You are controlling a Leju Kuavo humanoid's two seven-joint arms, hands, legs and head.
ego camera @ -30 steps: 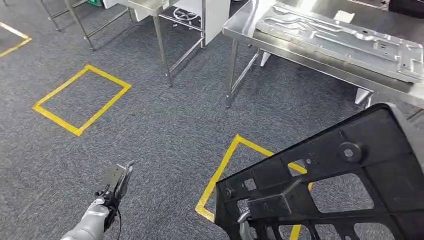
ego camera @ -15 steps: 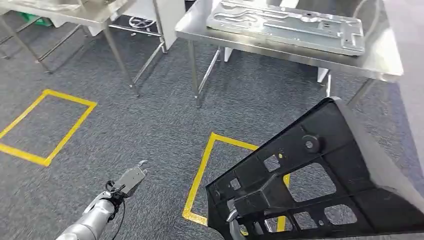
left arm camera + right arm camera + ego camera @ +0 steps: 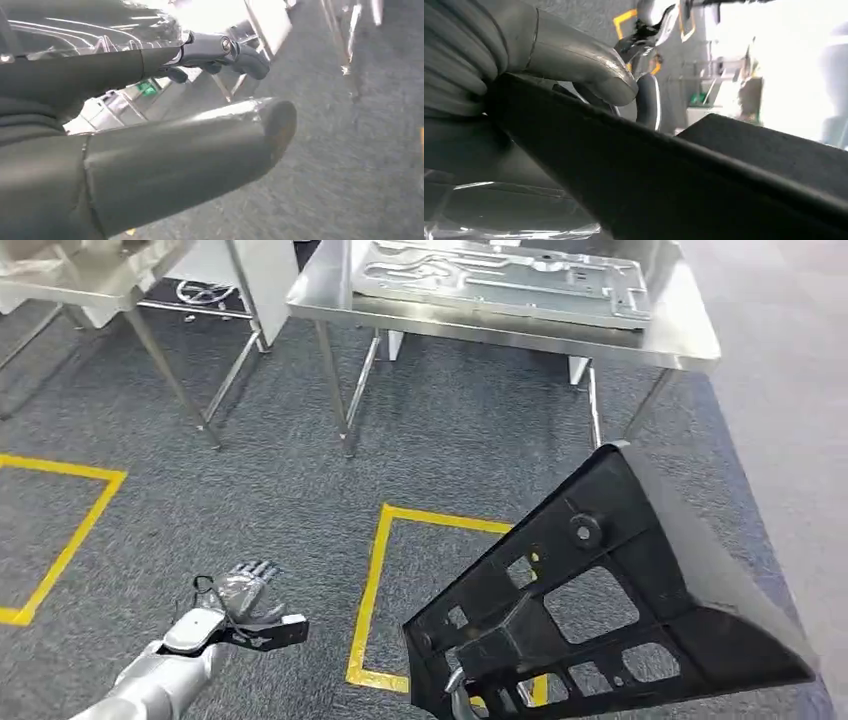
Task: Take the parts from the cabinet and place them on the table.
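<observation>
One black part (image 3: pixel 640 610) (right robot hand (image 3: pixel 455 685))

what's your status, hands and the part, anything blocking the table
Right hand grips large black plastic frame part; left hand open, empty. Steel table ahead, already bearing a flat silver stamped metal panel. Grey carpet between looks clear.

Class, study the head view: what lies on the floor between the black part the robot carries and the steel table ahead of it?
Grey carpet and one side of a yellow tape square lie between the black part and the steel table, seen in the head view.
</observation>
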